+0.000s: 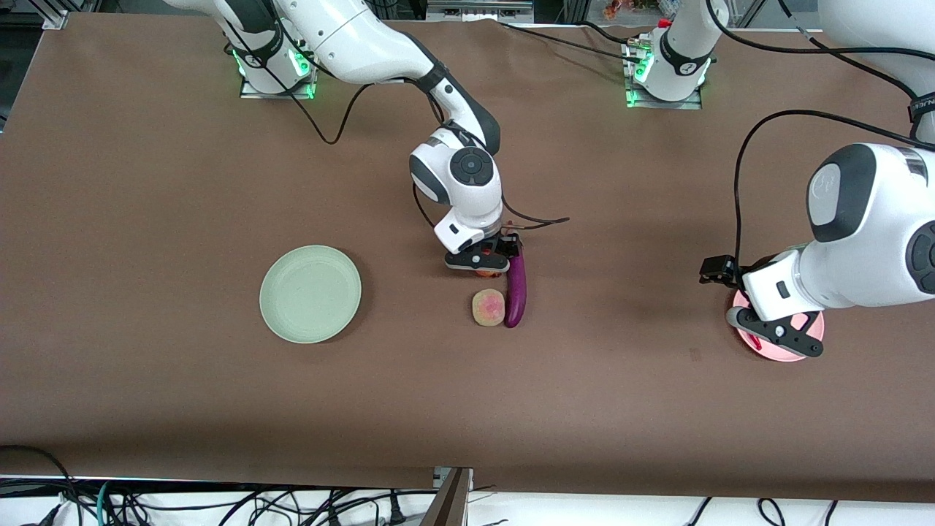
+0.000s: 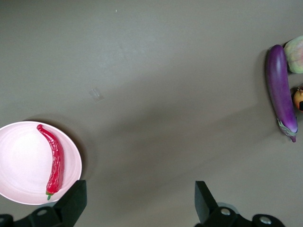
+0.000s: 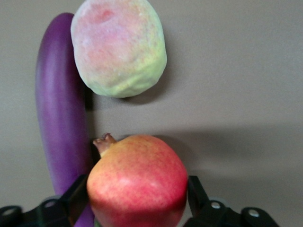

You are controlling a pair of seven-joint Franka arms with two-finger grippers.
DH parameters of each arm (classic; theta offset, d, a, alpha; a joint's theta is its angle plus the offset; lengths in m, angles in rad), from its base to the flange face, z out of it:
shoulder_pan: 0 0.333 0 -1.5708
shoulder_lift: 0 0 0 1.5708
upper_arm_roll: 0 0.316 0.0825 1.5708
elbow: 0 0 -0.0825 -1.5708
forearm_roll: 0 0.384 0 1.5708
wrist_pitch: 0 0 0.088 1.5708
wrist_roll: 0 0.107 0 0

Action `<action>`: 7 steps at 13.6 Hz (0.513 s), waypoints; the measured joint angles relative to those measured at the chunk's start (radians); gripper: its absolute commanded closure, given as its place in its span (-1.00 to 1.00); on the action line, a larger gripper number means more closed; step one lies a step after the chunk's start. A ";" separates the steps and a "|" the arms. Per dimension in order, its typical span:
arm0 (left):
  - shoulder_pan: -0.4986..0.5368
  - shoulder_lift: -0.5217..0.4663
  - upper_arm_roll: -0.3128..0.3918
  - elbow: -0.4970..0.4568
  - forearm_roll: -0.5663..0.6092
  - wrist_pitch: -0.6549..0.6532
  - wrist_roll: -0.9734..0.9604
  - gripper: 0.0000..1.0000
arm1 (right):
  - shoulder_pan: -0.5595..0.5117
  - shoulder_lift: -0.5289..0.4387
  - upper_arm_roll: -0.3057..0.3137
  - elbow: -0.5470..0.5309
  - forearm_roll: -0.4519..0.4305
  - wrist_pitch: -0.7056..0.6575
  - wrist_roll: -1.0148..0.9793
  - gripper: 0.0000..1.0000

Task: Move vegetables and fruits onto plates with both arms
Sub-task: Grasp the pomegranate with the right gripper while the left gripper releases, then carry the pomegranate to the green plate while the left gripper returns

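My right gripper (image 1: 486, 264) is down at the table's middle, starting to close on the round red-and-yellow fruit (image 3: 137, 184), one finger on each side. The fruit barely shows under the gripper in the front view (image 1: 488, 275). The purple eggplant (image 1: 516, 292) lies right beside it, and the pale yellow-green fruit with a pink blush (image 1: 489, 307) sits nearer the front camera, touching the eggplant. My left gripper (image 1: 778, 340) is open and empty over the pink plate (image 1: 812, 329). The red chili pepper (image 2: 56, 161) lies on that plate (image 2: 21, 161). The mint green plate (image 1: 310, 294) is empty.
The brown table cover has wide bare room between the two plates and toward the front camera. A black cable (image 1: 537, 221) trails on the table by the right wrist. The eggplant (image 2: 280, 94) and both fruits show at the edge of the left wrist view.
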 measured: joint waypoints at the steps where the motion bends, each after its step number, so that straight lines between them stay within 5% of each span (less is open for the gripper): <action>1: 0.001 0.001 0.000 0.001 0.000 0.001 -0.008 -1.00 | 0.000 0.000 -0.002 0.004 0.000 0.000 0.000 0.49; 7: 0.000 0.003 0.000 0.003 0.000 0.001 -0.024 -1.00 | -0.076 -0.097 -0.019 0.036 0.009 -0.214 -0.155 0.49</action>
